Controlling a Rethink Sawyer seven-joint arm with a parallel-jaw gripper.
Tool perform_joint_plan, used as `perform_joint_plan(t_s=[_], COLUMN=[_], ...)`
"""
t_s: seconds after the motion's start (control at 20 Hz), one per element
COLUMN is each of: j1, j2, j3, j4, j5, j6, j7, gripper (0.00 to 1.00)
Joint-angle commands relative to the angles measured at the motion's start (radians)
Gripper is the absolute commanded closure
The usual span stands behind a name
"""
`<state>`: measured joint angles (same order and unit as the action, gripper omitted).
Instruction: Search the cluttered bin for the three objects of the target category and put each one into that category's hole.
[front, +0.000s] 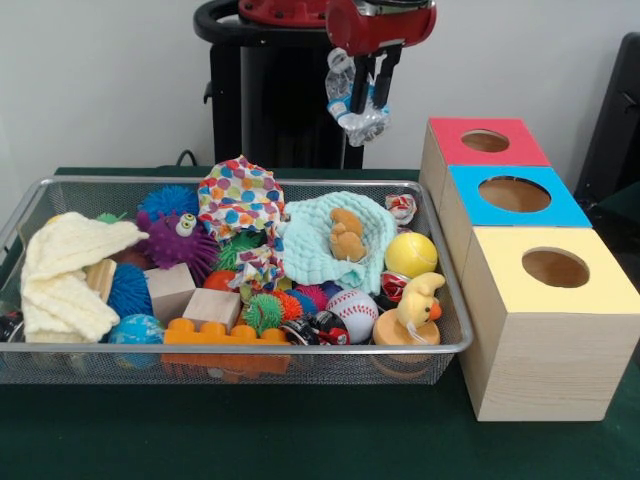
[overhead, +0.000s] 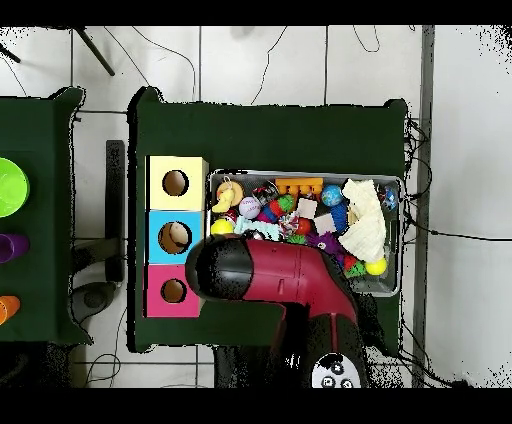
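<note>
Front view shows the red-and-black robot gripper (front: 368, 95) raised above the table, its two dark fingers pinched on a crumpled clear plastic bottle with a blue label that dangles below them, hanging at about twelve o'clock from the silver wire-mesh bin (front: 240, 350) and at ten o'clock from the red-topped wooden box with a round hole (front: 487, 141). Beside that box, running toward five o'clock, sit a blue-topped wooden box (front: 514, 194) and a yellow-topped wooden box (front: 556, 268), each with its own hole. The crumpled bottle looks light, thin-walled and slippery; I'd judge it could slide out of a loose pinch, so a hold on the bunched body beats a hold on its edge. Two red-and-white wrapped pieces (front: 401, 208) seem to lie in the bin near the yellow tennis-like ball (front: 411, 254). In the overhead view the arm hides the gripper.
</note>
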<state>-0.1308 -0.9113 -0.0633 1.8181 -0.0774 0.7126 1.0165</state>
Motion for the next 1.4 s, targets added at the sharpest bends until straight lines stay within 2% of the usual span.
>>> perform_joint_plan(t_s=[0.05,0.7,1.4], j1=[0.013,0.056,0.088], j2=[0.038,0.055,0.059], j3=[-0.009,-0.041,-0.050], j4=[-0.011,-0.003,0.001], j5=[0.048,0.092,0.107], j6=[-0.028,-0.054,-0.059], j7=[0.309,0.339,0.397], gripper=[1.00,1.00,1.00])
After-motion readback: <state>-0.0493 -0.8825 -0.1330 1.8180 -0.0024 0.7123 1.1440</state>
